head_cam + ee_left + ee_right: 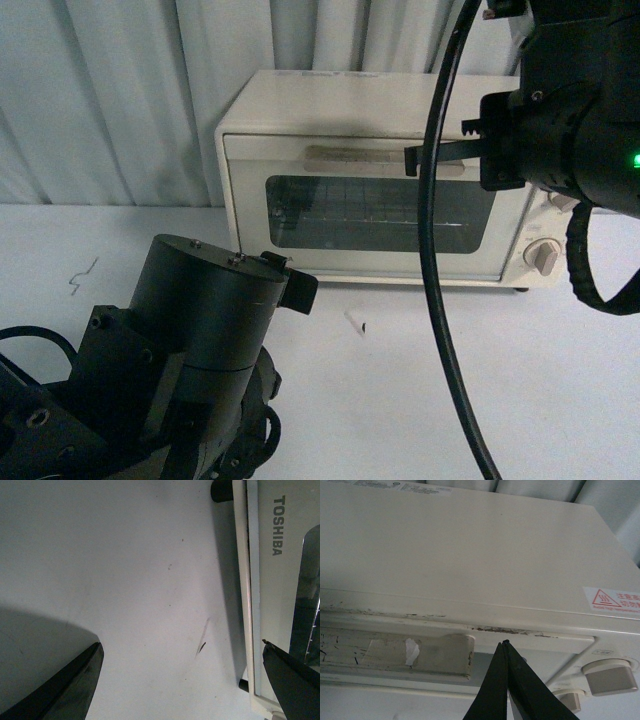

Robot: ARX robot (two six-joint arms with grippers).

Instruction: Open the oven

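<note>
The cream-white oven (300,105) stands at the back of the white table, its glass door (380,215) closed. The beige bar handle (345,155) runs along the door's top. Two round knobs (543,255) sit at its right. My right gripper (410,160) is shut and empty, its tip at the right end of the handle; in the right wrist view the closed tips (506,643) sit just beside the handle's end (462,652), below the door's top edge. My left gripper (182,660) is open, low over the table beside the oven's lower front (275,525).
A grey curtain (110,90) hangs behind the oven. A small white scrap (357,322) lies on the oven's door handle. A black cable (435,250) hangs down across the front view. A dark scratch (202,645) marks the tabletop.
</note>
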